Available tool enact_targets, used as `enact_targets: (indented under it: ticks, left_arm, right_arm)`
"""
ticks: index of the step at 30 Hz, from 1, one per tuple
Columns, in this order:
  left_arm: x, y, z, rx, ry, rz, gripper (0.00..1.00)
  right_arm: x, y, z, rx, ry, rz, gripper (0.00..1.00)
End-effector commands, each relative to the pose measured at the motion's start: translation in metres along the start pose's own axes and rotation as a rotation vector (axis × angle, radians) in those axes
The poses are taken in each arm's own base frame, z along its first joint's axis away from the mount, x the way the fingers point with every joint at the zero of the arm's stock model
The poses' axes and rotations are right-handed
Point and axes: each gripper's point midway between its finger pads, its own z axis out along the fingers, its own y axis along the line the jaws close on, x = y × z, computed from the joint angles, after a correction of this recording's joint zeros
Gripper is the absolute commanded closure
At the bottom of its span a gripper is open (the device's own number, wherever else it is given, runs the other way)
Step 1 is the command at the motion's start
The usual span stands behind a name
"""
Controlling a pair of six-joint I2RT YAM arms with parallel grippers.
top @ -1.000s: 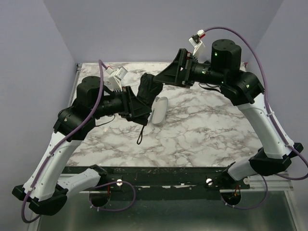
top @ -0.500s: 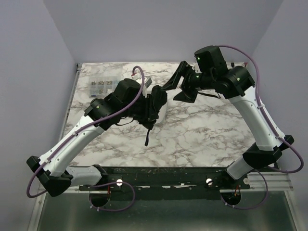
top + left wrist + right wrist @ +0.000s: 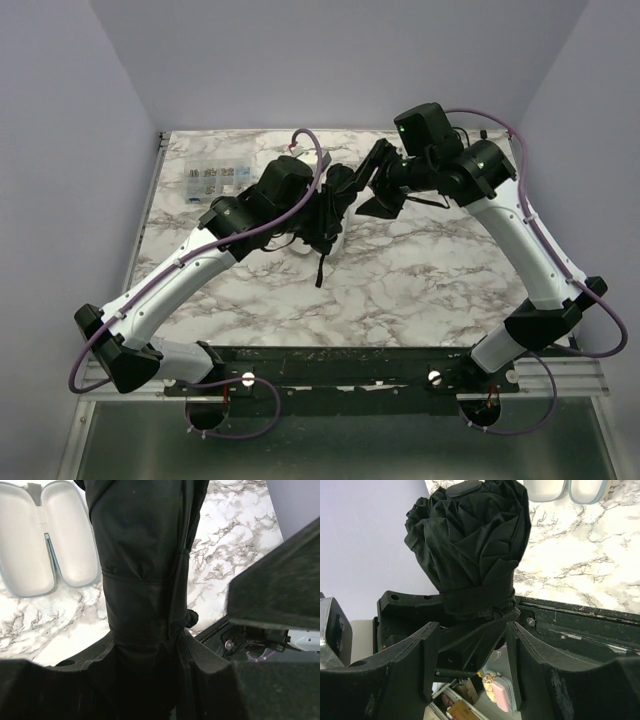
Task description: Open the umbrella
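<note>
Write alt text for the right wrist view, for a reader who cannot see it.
A folded black umbrella, its pleated canopy cinched by a strap, fills the centre, above the tips of the two black fingers of the right gripper. Behind it lies a white marble table with a pale case at the top edge.

Umbrella (image 3: 470, 540): black cloth, matt, fine weave, creased into soft pleats; wrap strap of the same cloth.
Fingers (image 3: 420, 665) of right gripper (image 3: 472, 625): black plastic, matt, faintly grainy.
Table (image 3: 420, 270): white marble-look top with grey veins, smooth, low sheen.
Open case (image 3: 47, 545): pale grey shell, smooth, matt.
Arm shells (image 3: 535, 255): white plastic, slightly glossy.
Small box (image 3: 213, 181), far left: clear plastic.
</note>
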Motion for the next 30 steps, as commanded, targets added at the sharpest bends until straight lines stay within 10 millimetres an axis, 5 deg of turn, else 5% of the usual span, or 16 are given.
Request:
enact_targets:
  ticks: [1, 12, 25, 30]
  left_arm:
    - [-0.033, -0.027, -0.003, 0.083, -0.123, 0.047, 1.0]
    - [-0.036, -0.035, -0.004, 0.119, -0.146, 0.058, 1.0]
    - [-0.041, -0.037, -0.009, 0.121, -0.165, 0.057, 1.0]
    - [-0.045, -0.037, -0.01, 0.114, -0.17, 0.047, 1.0]
  right_arm:
    - [-0.006, 0.001, 0.007, 0.002, -0.029, 0.013, 0.4]
    - [-0.009, -0.012, 0.03, 0.06, -0.021, -0.03, 0.46]
    - [-0.014, -0.022, 0.035, 0.106, -0.035, -0.06, 0.97]
    - [-0.016, -0.022, 0.031, 0.113, -0.054, -0.069, 0.99]
